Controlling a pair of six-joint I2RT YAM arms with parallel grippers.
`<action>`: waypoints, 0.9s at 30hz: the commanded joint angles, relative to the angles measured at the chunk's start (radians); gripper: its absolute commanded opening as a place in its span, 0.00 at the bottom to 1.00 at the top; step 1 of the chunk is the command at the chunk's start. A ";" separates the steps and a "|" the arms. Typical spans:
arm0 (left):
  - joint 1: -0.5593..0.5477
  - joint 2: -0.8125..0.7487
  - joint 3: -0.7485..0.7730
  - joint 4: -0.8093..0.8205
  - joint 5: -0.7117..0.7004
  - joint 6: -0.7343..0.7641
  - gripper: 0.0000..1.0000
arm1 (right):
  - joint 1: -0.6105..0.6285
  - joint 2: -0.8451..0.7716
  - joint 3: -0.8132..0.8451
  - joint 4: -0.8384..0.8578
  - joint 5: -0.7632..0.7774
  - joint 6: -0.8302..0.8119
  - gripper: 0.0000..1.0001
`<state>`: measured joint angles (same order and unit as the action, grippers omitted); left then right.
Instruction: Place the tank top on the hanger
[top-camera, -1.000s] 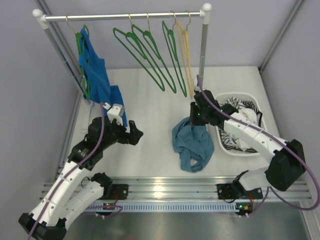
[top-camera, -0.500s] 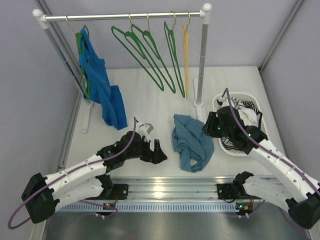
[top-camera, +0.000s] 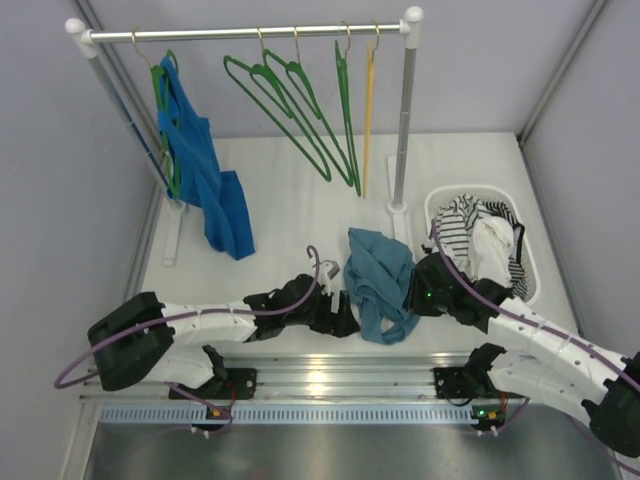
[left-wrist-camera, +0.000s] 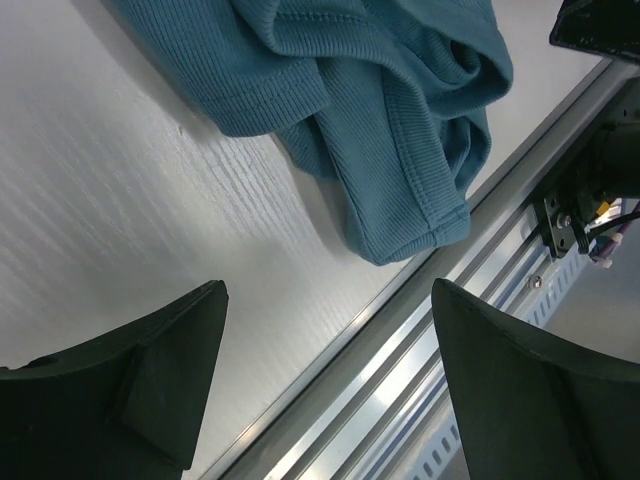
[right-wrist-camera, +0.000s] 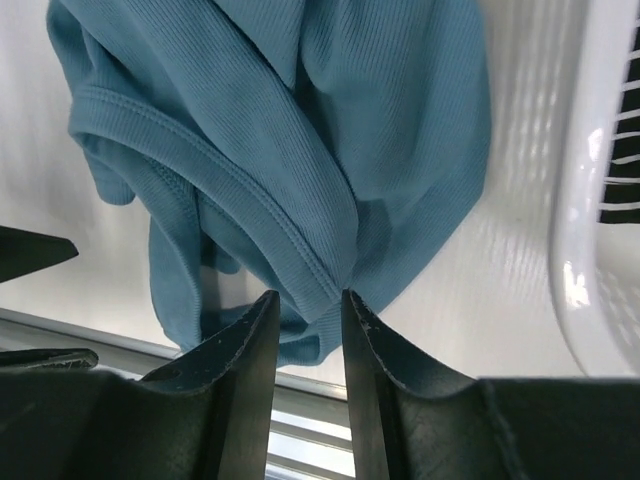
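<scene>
A white table (top-camera: 290, 230) fills the overhead view, with a clothes rail (top-camera: 250, 33) standing across its far side. On the rail hang a royal-blue garment (top-camera: 205, 170) at the left, several dark-green wire hangers, and one yellow hanger (top-camera: 368, 110). The hanger (top-camera: 346, 115) for this task hangs bare among the green ones, well away from both arms. At the right sits a white basket (top-camera: 535, 260) holding striped cloth (top-camera: 462, 220).

The tank top (top-camera: 380, 280), muted teal, lies crumpled on the table near the front edge, just left of the basket. Its long axis runs from the far side toward the near rail, with a narrow end trailing closest to the arms.

Both arms reach low across the table, one on each side of the tank top. The left gripper (top-camera: 340, 310) sits just beside its left edge. In the left wrist view, the left gripper (left-wrist-camera: 325, 300) has its jaws wide apart and nothing between them, and the tank top (left-wrist-camera: 380, 100) lies ahead of it.

The right gripper (top-camera: 420, 295) is at the right edge and is the nearer of the two. In the right wrist view, the right gripper (right-wrist-camera: 307, 300) has its jaws close together, with a hemmed fold of the tank top (right-wrist-camera: 300, 150) at their tips. Whether they actually pinch the fold cannot be told.
</scene>
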<state>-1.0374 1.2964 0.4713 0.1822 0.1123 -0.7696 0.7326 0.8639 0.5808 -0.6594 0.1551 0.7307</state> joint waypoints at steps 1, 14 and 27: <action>-0.013 0.049 0.036 0.155 -0.002 -0.022 0.86 | 0.037 0.035 -0.027 0.110 0.003 0.038 0.32; -0.082 0.248 0.081 0.250 0.015 -0.045 0.75 | 0.068 0.135 -0.061 0.155 0.040 0.055 0.38; -0.089 0.259 0.084 0.243 0.012 -0.040 0.12 | 0.093 0.176 -0.056 0.147 0.084 0.075 0.20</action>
<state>-1.1213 1.5799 0.5438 0.3965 0.1299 -0.8192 0.8005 1.0412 0.5167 -0.5385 0.1982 0.7860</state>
